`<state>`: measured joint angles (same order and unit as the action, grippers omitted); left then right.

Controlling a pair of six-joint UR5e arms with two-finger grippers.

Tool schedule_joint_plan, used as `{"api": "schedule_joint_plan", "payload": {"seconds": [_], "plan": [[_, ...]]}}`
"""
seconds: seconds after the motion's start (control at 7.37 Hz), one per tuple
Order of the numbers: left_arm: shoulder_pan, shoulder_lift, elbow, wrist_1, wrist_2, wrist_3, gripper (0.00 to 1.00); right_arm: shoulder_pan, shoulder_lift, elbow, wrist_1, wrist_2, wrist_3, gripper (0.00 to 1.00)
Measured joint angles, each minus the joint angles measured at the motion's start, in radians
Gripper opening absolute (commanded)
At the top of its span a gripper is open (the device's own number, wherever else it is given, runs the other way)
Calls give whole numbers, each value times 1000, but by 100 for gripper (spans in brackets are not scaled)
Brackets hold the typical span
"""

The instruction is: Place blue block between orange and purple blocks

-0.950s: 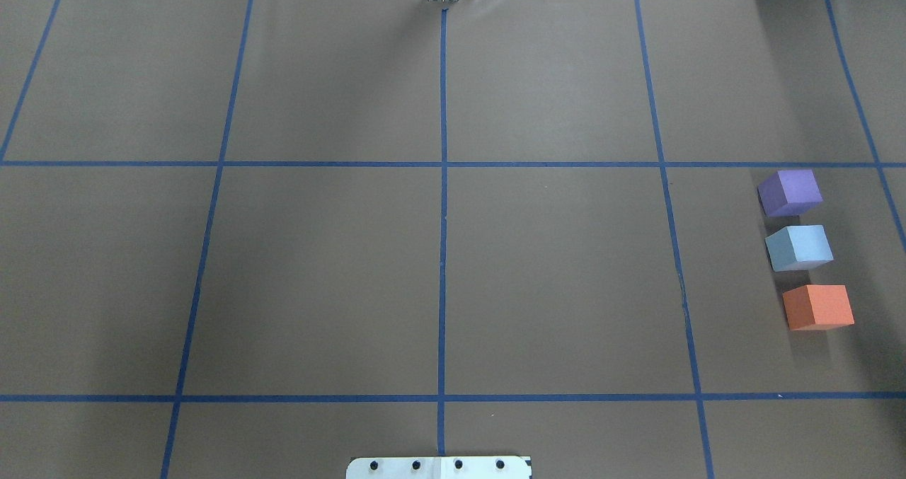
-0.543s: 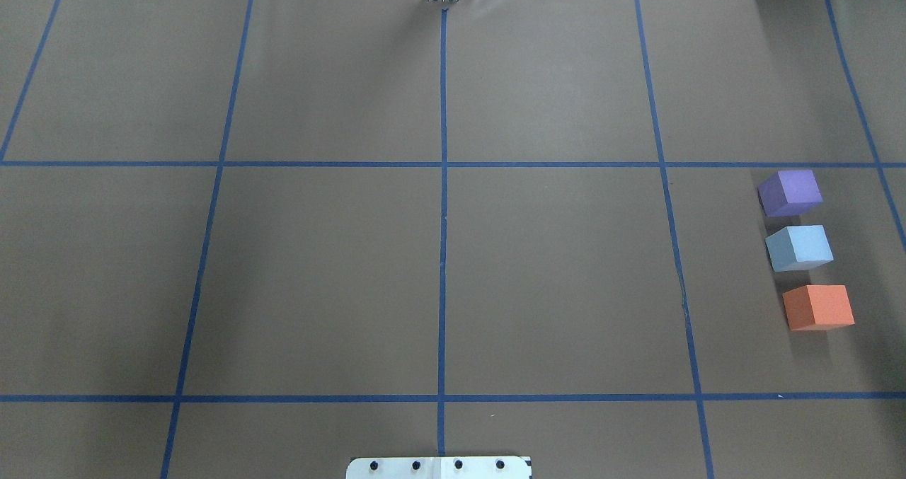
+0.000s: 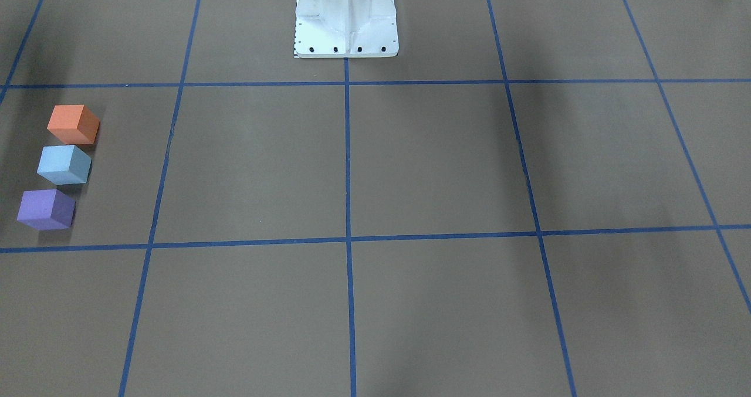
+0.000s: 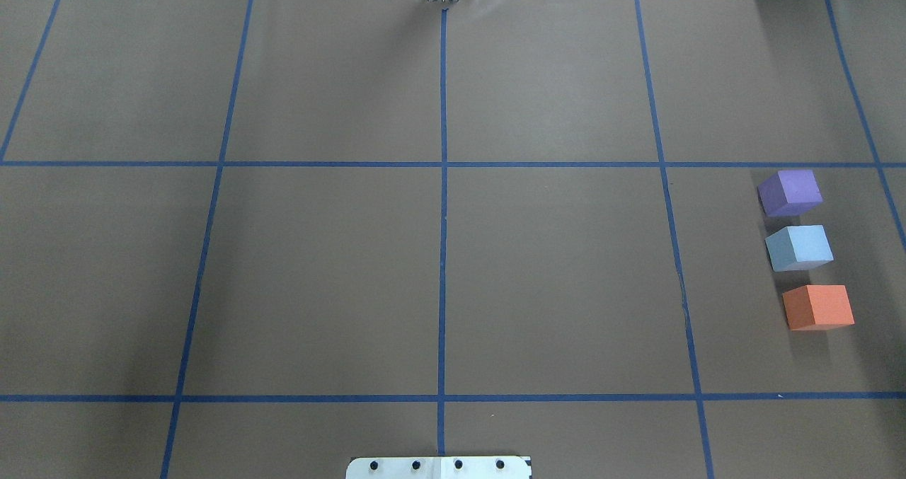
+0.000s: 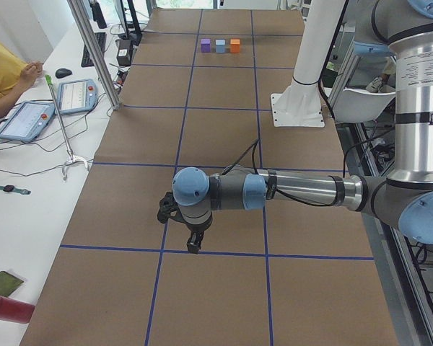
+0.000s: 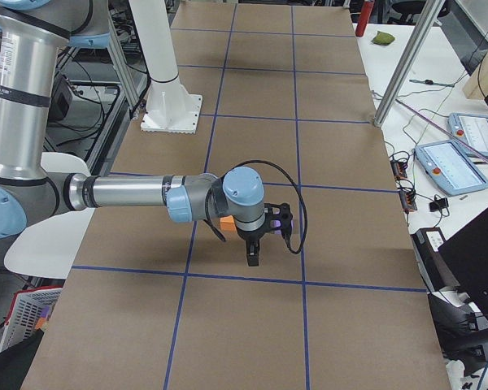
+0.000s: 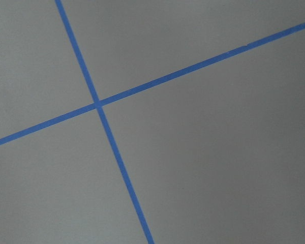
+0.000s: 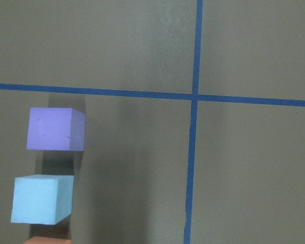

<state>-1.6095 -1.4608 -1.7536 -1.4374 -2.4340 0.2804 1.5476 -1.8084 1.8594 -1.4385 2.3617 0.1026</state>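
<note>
No block has moved in the past second: the blue block (image 4: 800, 247) sits on the surface (image 4: 439, 267) between the purple block (image 4: 790, 192) and the orange block (image 4: 818, 307), touching neither, so the task looks done; the left gripper (image 5: 193, 247) is open; whether the right gripper (image 6: 253, 260) is open cannot be told.

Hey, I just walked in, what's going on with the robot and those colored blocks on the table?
No block is being handled right now. The purple block, blue block and orange block sit in a row on the table, slightly apart, with the blue one already in the middle. The right gripper hovers near them. The left gripper hangs over bare table toward the other end. The left one is open; I cannot tell whether the right one is open or shut.
</note>
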Motion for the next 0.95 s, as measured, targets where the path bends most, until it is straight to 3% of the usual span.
{"api": "schedule_joint_plan", "payload": {"seconds": [0.27,0.95], "plan": [[0,14,7,-14,3,-48,100,-22,-10,2,-2,-4,-5,100],[-2,81,119,-263,13,-153,100,-46,-10,4,-2,-16,-19,100]]}}
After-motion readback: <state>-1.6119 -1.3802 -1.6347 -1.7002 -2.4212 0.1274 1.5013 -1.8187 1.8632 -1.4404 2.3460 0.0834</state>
